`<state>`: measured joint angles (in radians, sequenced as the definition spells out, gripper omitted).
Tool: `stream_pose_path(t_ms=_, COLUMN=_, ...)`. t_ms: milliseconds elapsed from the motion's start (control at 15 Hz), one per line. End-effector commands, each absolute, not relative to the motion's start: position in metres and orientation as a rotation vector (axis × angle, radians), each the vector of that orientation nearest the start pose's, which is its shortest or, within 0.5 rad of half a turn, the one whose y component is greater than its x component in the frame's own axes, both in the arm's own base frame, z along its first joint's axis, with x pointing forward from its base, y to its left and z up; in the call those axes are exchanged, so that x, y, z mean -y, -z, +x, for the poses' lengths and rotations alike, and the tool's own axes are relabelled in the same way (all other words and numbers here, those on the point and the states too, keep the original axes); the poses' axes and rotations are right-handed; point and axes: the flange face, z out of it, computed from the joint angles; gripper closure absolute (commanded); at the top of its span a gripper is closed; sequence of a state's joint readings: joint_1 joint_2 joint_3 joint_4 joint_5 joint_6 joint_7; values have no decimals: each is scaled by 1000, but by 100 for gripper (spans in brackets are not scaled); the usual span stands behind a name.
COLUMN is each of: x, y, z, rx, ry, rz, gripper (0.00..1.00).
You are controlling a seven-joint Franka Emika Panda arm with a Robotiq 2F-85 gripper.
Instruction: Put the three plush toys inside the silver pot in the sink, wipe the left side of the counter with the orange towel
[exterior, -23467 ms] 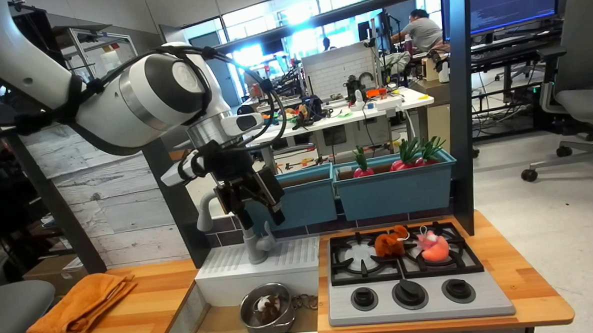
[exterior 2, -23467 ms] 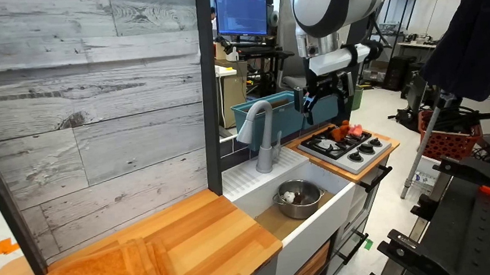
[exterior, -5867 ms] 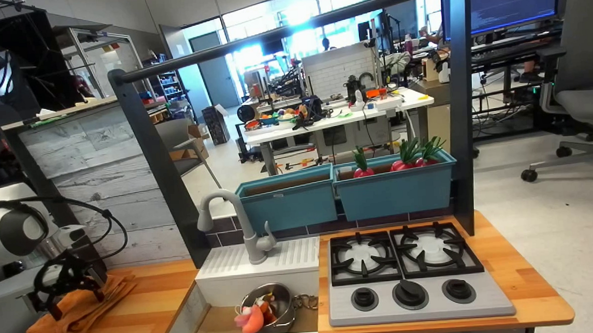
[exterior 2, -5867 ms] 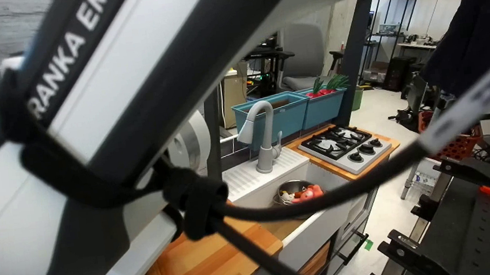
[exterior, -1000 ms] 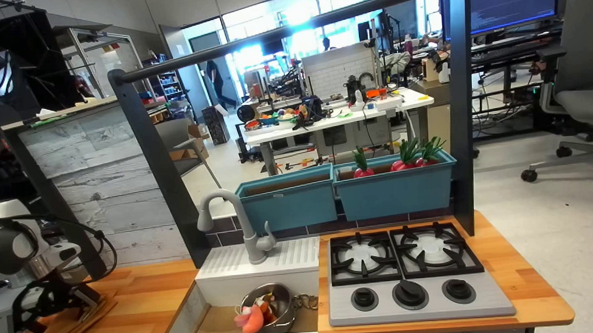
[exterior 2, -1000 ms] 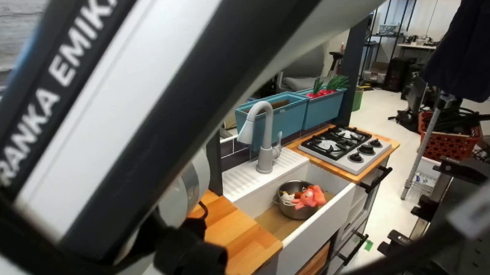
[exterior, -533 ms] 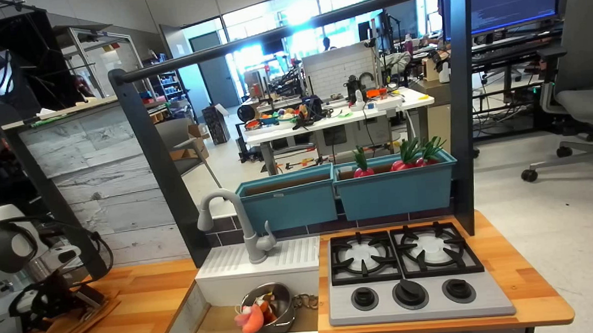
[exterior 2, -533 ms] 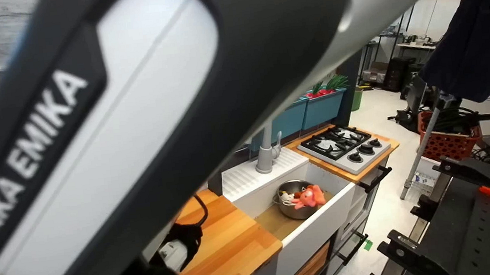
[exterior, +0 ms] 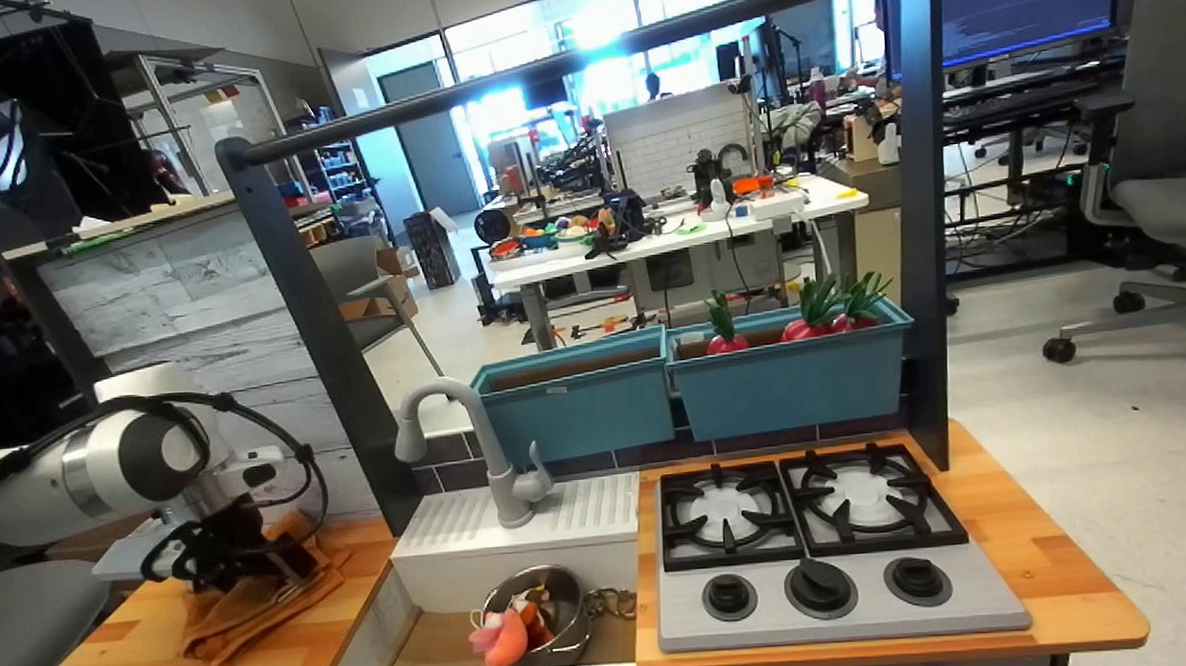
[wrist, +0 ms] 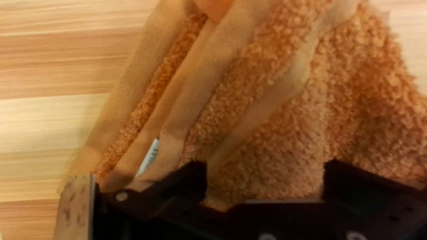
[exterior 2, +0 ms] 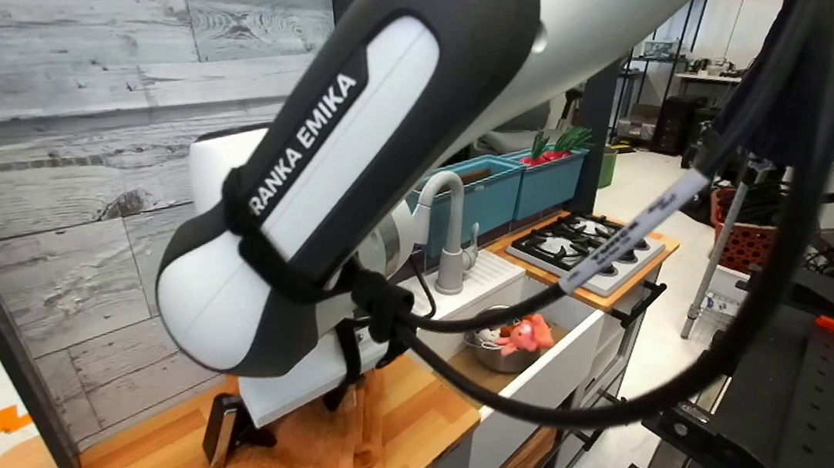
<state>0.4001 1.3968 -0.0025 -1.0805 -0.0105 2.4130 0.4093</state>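
Note:
On the left part of the wooden counter [exterior: 97, 665] lies the bunched orange towel [exterior: 250, 620], close to the basin's edge. My gripper [wrist: 265, 166] presses down onto it, jaws wide apart, with towel cloth showing between and around the fingers. An exterior view shows one fingertip [exterior 2: 225, 432] at the towel's edge. In the sink [exterior: 449, 580] stands the silver pot [exterior 2: 504, 362]. A pinkish plush toy [exterior: 506, 639] leans over the pot's rim. An orange plush toy [exterior: 539, 628] and a white-and-brown one are inside, partly hidden.
A grey faucet [exterior: 499, 477] rises behind the basin. The black-grated stovetop [exterior: 812, 544] is beyond it. Blue planters [exterior: 795, 379] hang at the back, and a dark post [exterior: 303, 336] stands behind the left counter. The arm's cable [exterior 2: 637, 412] loops across an exterior view.
Within the last second my gripper and the towel have slid across the counter toward the sink. Since the oldest frames, the orange and pinkish toys have gone from stove to pot.

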Motion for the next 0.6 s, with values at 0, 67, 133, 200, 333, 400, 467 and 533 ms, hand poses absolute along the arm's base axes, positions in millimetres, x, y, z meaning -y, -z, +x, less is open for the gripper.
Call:
stream_pose_path(t_ms=0, x=-260, y=95, z=643, rx=-80, ry=-93, rz=-3117, gripper=0)
stream_pose_path(t_ms=67, x=-268, y=87, z=641, rx=-59, ry=-88, rz=-3092, gripper=0)
stream_pose_path(t_ms=133, x=-274, y=80, z=640, rx=-35, ry=-64, rz=-3080, gripper=0)
stream_pose_path(t_ms=200, x=-279, y=73, z=639, rx=-17, ry=-41, rz=-3065, gripper=0)
stream_pose_path(t_ms=333, x=-290, y=55, z=631, rx=25, ry=11, rz=-3032, gripper=0)
stream_pose_path(t_ms=400, x=-294, y=47, z=625, rx=42, ry=43, rz=-3024, gripper=0)
stream_pose_path(t_ms=467, x=-297, y=44, z=617, rx=42, ry=54, rz=-3017, gripper=0)
stream_pose_path(t_ms=533, x=-298, y=39, z=612, rx=40, ry=83, rz=-3012, gripper=0)
